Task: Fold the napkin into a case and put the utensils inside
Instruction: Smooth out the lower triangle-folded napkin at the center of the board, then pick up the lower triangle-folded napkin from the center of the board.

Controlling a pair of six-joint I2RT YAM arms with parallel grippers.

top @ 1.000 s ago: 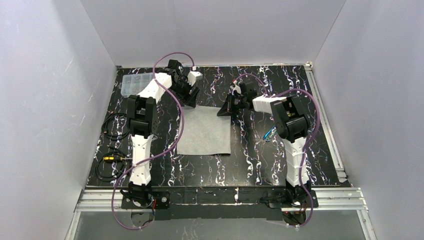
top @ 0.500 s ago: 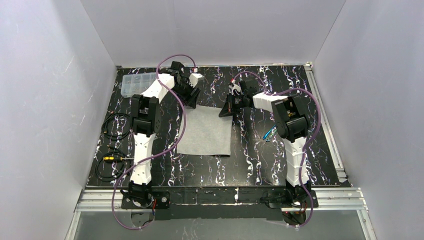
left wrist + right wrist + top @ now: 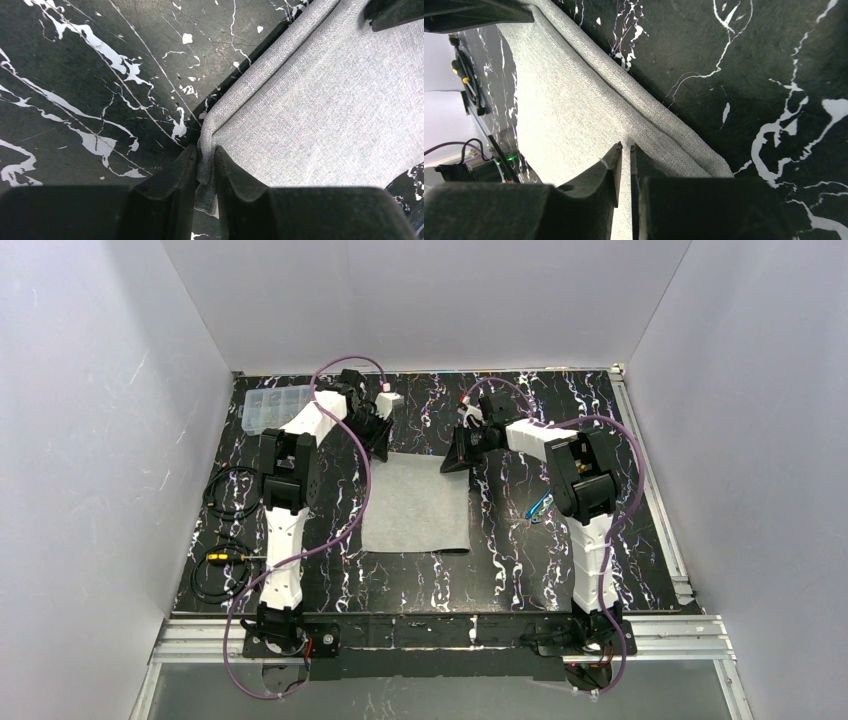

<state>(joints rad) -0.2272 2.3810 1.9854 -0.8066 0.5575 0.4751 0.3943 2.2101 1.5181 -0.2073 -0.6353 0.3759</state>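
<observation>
Both arms, far edge of the cloth held. My left gripper (image 3: pixel 205 155) is clamped on a puckered corner of the napkin (image 3: pixel 415 505). This is the corner nearest the compartment box (image 3: pixel 272 410). My right gripper (image 3: pixel 625 150) is closed to a thin slit over the layered hem at the far right corner, and I judge it to be pinching cloth.

Change over the last second: the whole napkin has slid a little away from the box, staying flat and rectangular. I read this as squaring and repositioning. No new fold has been made, so the case is not yet formed.

The napkin spreads from my fingertips towards my bases, nearer than the box. The utensils (image 3: pixel 540 506) lie apart from it on the side away from the box, untouched.
</observation>
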